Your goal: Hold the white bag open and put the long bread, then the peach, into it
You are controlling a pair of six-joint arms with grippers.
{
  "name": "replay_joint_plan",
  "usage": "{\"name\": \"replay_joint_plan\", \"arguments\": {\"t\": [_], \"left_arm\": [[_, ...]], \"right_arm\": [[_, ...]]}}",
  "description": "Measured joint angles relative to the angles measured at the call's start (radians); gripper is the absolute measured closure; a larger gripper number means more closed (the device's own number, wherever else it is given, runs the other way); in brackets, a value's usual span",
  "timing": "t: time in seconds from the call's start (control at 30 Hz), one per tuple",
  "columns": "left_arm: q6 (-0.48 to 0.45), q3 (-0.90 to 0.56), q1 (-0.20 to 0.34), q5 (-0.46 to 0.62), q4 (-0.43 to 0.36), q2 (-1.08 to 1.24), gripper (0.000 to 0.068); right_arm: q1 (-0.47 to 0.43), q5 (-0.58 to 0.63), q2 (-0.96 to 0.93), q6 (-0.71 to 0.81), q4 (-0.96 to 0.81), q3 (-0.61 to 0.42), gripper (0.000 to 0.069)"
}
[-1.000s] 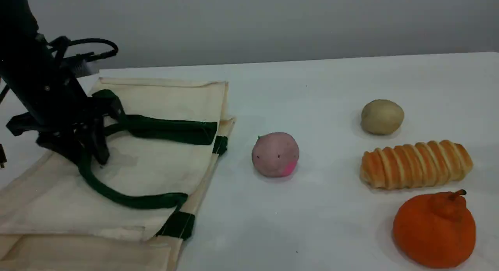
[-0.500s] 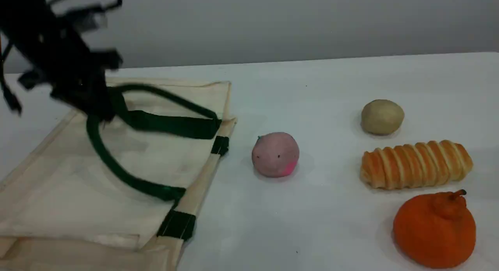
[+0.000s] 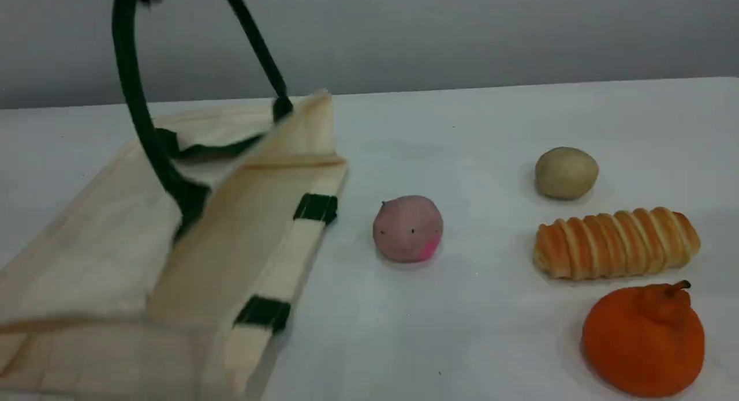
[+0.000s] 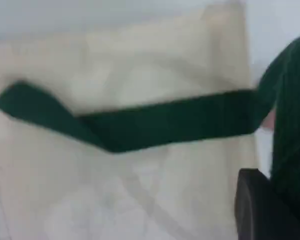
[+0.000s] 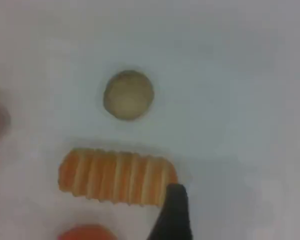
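Cream canvas fills the left of the scene view: the white bag (image 3: pixel 104 262) lies on the table (image 3: pixel 462 130) with its upper panel now pulled up by one dark green handle (image 3: pixel 130 95), which rises taut out of the top edge. A second ago that strap lay slack on the flat cloth with the left arm bent over it; since then the arm has climbed out of sight and the mouth has begun to gape toward the fruit. My reading is that the holding-open step is under way and nothing has gone in yet. The peach (image 3: pixel 408 228) sits just beside the bag's rim, the long bread (image 3: pixel 616 243) well to the right between a potato (image 3: pixel 566 173) and an orange (image 3: pixel 643 337).

Left wrist view, blurred: the other strap (image 4: pixel 140 122) crosses the pale cloth below, and the lifted handle runs up at the right edge by the dark fingertip (image 4: pixel 260 210). The left pincer is clenched, grasping that handle.

Right wrist view: the right pincer (image 5: pixel 174 215) hangs over the near end of the bread, its one visible fingertip dark against the crust; it stands shut, holding nothing
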State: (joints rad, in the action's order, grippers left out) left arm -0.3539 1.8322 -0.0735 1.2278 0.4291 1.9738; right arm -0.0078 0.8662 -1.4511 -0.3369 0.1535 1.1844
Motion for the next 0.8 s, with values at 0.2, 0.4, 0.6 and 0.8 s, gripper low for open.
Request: {"name": "replay_joint_plan", "arguments": {"t": [0.2, 0.4, 0.6, 0.8], "left_arm": [[0.002, 0.084, 0.0, -0.002, 0.017, -0.061, 0.0601], [0.002, 0.088, 0.0, -0.002, 0.023, -0.131, 0.0601], [0.002, 0.088, 0.0, -0.002, 0.061, -0.174, 0.0601], [0.002, 0.088, 0.0, -0.005, 0.072, -0.174, 0.0601]], "right_arm": [[0.0, 0.0, -0.118, 0.001, 0.049, 0.0, 0.0113], [0.0, -0.02, -0.246, -0.047, 0.123, 0.0, 0.0113], [0.016, -0.025, -0.369, -0.12, 0.139, 0.0, 0.0113], [0.103, -0.049, -0.454, -0.238, 0.138, 0.0, 0.0113]]}}
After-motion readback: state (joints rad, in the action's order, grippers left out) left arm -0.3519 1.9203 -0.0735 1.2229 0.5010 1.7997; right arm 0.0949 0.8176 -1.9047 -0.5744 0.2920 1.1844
